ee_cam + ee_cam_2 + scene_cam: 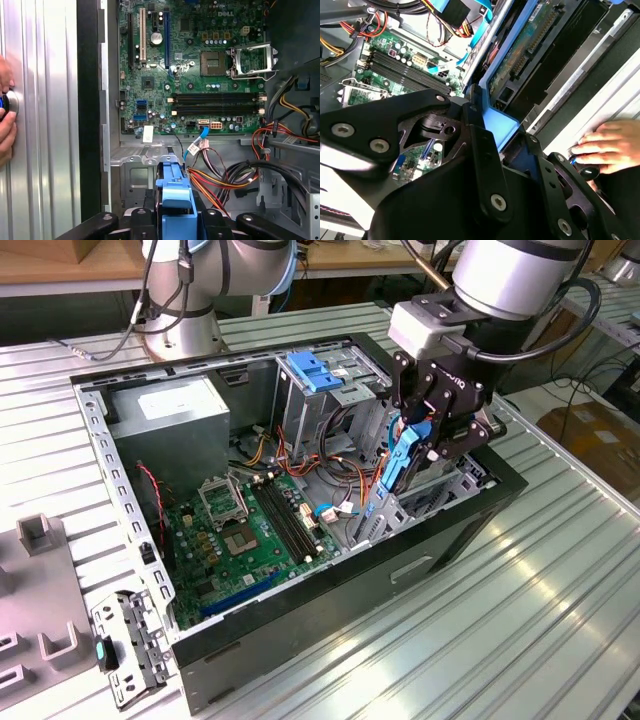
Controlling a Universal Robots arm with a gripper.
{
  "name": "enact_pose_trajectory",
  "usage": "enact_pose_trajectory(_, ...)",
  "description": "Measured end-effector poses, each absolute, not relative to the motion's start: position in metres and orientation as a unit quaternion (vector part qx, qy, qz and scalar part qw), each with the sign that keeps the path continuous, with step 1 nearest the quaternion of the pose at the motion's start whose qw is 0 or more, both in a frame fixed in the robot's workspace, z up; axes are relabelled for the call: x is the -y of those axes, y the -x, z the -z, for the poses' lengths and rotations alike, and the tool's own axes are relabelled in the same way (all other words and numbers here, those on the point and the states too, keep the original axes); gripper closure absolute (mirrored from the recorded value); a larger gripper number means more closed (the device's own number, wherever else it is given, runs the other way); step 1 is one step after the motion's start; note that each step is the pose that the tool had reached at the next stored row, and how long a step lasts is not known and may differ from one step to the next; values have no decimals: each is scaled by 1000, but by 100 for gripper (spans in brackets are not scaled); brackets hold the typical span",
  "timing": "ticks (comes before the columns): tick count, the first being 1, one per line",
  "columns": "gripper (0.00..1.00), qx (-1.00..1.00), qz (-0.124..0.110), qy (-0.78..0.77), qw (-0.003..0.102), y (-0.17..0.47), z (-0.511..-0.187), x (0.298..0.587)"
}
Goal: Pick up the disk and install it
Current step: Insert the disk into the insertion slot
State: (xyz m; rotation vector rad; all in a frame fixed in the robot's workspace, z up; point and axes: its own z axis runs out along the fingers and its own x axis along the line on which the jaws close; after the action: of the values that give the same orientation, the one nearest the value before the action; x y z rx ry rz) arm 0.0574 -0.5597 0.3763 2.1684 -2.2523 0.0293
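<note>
The disk [403, 462] stands on edge above the front of the open computer case [300, 620], blue side rail facing out. My gripper [415, 445] is shut on it from above, at the exterior view's right. In the second wrist view the disk [520, 50] shows its green circuit board and blue rail, running away from the black fingers [480, 150]. In the first wrist view the blue rail [175, 192] sits between the finger bases, over the metal drive bay floor [135, 180].
Inside the case lie the green motherboard [250, 530], a grey power-supply box [170, 415], a light-blue bracket [315, 370] and loose coloured cables [225, 175]. A person's hand [612, 145] rests on the ribbed table [45, 125] beside the case. Grey fixtures [50, 640] stand at the exterior view's left.
</note>
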Motion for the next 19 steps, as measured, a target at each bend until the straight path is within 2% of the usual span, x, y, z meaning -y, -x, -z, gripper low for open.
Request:
enact_pose_trajectory(8, 62, 720, -9, -694, 8, -57, -376, 560)
enact_pose_trajectory(9, 55, 720, -9, -694, 7, -57, -376, 560)
enact_pose_trajectory(11, 57, 720, -9, -694, 7, -57, -376, 560)
enact_pose_trajectory(13, 70, 720, -9, -694, 7, -57, -376, 560)
enact_pose_trajectory(14, 70, 720, -9, -694, 7, -57, -376, 560)
enact_pose_trajectory(15, 82, 720, -9, -694, 7, -57, -375, 560)
enact_pose_trajectory(16, 82, 720, -9, -694, 7, -57, -375, 560)
enact_pose_trajectory(17, 88, 720, -9, -694, 7, -57, -374, 560)
enact_pose_trajectory(19, 89, 720, -9, -694, 7, -57, -372, 561)
